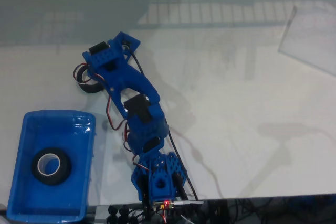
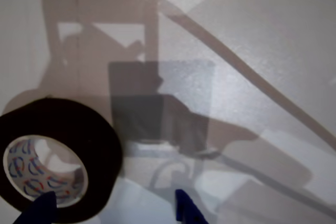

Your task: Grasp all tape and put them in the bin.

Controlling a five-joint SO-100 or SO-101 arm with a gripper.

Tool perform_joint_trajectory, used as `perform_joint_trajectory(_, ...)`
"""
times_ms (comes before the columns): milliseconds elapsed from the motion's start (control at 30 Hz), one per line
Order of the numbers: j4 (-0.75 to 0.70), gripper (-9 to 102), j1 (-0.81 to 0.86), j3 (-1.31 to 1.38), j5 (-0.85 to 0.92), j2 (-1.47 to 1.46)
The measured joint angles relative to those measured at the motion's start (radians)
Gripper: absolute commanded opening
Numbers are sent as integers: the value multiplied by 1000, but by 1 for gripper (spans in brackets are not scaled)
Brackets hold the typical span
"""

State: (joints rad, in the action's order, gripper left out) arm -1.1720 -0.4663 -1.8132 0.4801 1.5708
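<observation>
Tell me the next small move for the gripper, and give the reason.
Probably shift the gripper slightly left in the wrist view, then lower it. There, the tape roll on the table lies off to the left; one blue fingertip overlaps its core, the other stands well clear. One roll already lies in the bin.

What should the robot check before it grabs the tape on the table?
1. Tape on the table lying flat: ok.
2. Gripper open: ok, fingertips apart.
3. Tape between the fingertips: not ok, it sits off to the left in the wrist view.
4. Bin has room: ok, one tape inside, space around it.
5. Path from the arm to the bin clear: ok.
</observation>
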Motion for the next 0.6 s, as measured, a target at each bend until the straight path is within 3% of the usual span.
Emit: perform_joint_trajectory(600, 26, 26, -44, 112, -51, -206)
